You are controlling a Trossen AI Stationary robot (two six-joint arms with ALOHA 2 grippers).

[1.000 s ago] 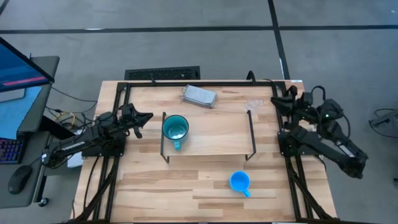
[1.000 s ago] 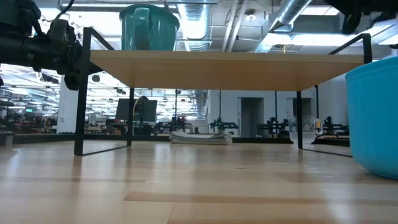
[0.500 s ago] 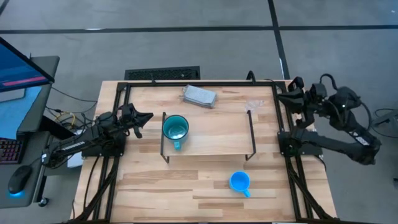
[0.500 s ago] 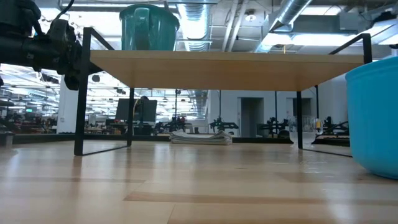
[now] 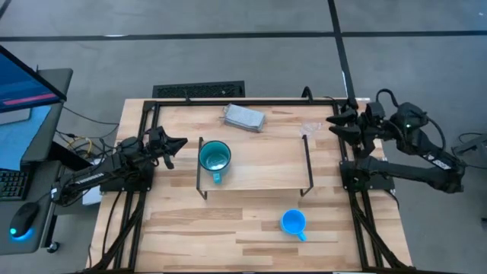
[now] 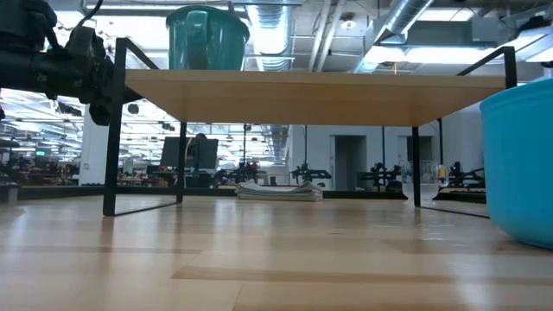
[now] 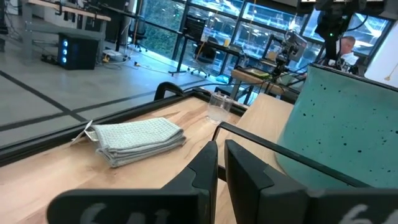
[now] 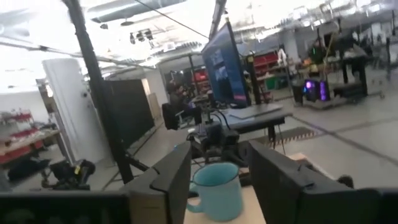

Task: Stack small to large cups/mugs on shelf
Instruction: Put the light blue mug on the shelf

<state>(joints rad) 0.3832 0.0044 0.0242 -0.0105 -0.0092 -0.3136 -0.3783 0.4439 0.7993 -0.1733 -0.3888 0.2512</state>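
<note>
I count three cups. The big teal mug (image 5: 214, 158) stands upright on the left end of the shelf (image 5: 262, 164), handle toward the bench's front edge; up close its enamel-like wall is speckled with dark dots. The small blue mug (image 5: 293, 222) sits on the bench (image 5: 175, 228) in front of the shelf's right end, round and glossy. The clear cup (image 5: 310, 128) rests on the bench just behind the shelf's right rear corner, thin and see-through, hard to make out from above.

One shelf: a flat pale wood board on thin dark wire legs. One folded grey cloth (image 5: 243, 117), woven and ribbed, lies near the back edge of the plank-patterned bench.

My left hand (image 5: 176, 143) hovers just left of the shelf beside the teal mug, fingers nearly together. My right hand (image 5: 337, 122) hangs over the bench's right rear corner near the clear cup, fingers apart.
</note>
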